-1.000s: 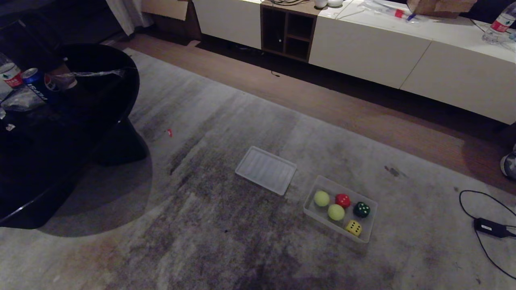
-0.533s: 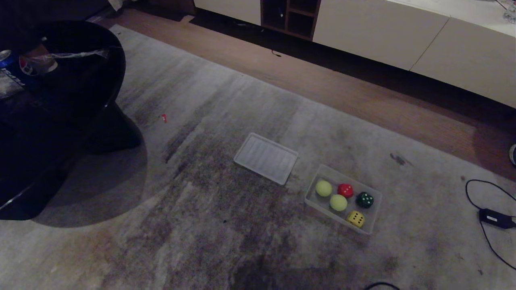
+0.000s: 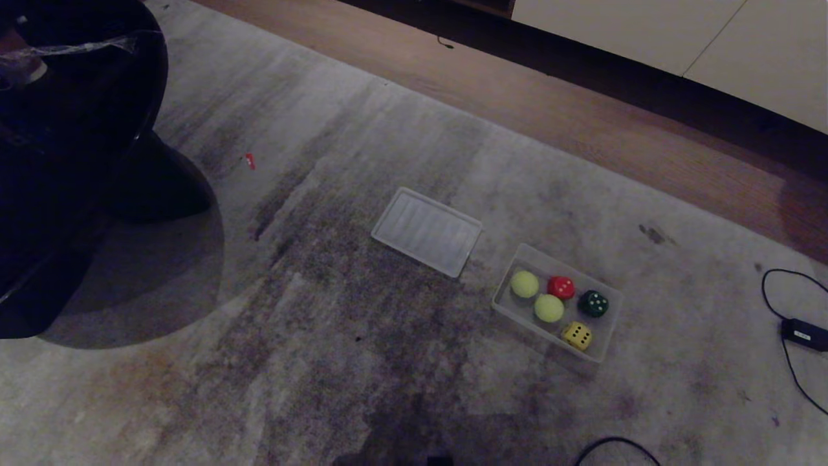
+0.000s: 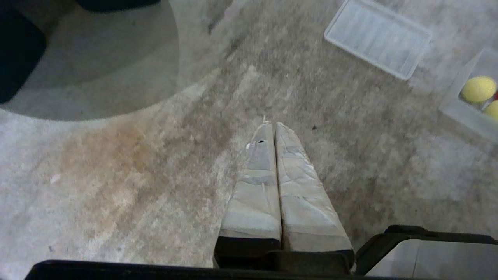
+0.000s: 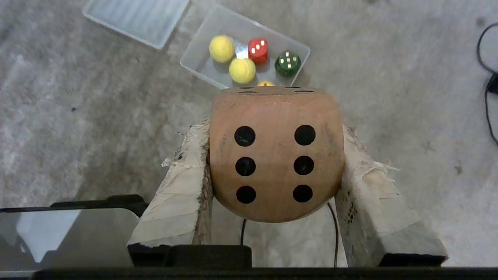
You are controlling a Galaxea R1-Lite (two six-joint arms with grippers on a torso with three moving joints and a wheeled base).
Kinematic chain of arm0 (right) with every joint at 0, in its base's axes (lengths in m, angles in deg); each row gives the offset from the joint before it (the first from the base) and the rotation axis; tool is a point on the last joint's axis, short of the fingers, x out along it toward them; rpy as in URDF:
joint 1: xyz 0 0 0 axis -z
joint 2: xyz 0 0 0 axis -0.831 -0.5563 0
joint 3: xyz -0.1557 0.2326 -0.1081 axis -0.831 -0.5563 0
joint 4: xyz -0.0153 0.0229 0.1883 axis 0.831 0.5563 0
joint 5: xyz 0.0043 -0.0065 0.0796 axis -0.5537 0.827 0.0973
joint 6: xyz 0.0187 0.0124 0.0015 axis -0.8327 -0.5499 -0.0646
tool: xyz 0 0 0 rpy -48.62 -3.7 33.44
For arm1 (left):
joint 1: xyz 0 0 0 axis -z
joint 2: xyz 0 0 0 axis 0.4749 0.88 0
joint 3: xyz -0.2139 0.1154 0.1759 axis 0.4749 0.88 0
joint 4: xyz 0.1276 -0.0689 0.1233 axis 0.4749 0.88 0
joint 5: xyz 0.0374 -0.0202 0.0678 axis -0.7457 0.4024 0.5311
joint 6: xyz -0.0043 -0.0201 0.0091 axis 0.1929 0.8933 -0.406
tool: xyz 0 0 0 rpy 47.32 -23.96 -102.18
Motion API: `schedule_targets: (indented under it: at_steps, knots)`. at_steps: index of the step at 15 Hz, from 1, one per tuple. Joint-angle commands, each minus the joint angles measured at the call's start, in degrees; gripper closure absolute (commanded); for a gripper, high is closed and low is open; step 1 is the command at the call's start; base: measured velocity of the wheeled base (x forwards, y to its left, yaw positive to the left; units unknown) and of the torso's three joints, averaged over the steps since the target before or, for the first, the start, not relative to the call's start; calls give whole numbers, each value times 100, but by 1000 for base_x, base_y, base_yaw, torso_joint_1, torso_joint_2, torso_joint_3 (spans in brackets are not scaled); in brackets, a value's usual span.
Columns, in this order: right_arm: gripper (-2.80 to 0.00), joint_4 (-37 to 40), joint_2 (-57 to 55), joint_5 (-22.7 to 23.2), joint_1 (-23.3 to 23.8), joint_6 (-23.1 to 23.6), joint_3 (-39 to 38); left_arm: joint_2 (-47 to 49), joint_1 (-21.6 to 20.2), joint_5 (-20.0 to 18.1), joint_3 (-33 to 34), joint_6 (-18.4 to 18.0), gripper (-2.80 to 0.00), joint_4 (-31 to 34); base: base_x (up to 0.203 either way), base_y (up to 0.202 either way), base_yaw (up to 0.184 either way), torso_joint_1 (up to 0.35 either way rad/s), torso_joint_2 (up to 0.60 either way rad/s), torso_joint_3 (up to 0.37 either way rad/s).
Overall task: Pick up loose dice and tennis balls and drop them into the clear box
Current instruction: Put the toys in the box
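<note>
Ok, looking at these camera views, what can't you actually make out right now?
- Yellow rounded die: right wrist view, almost wholly hidden behind the tan wooden die held in the right end effector.
- Clear plastic box: left wrist view, cut off by the picture's edge; only two fuzzy yellow-green tennis balls show.
- Both arms: outside the head view.
- Dark green die: head view, pips too small to count.

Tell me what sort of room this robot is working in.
Most likely a home living room. A large grey rug covers a wood floor, a long low white cabinet runs along the far side, and a dark round table stands on the rug.
</note>
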Motion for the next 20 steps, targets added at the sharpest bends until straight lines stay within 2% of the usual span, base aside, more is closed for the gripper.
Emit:
schedule_targets:
  at_steps: [1,15,20]
  knots:
    - [0,4,0,0,-3,-3,1,9,4,10,9,5,0,2,0,0,0,4,6,-189]
    - [0,4,0,0,-3,-21,1,9,-3,46,9,57,0,11,0,0,0,2,2,-195]
    - [0,13,0,3,-3,71,16,9,-3,46,9,66,0,2,0,0,0,0,0,-38]
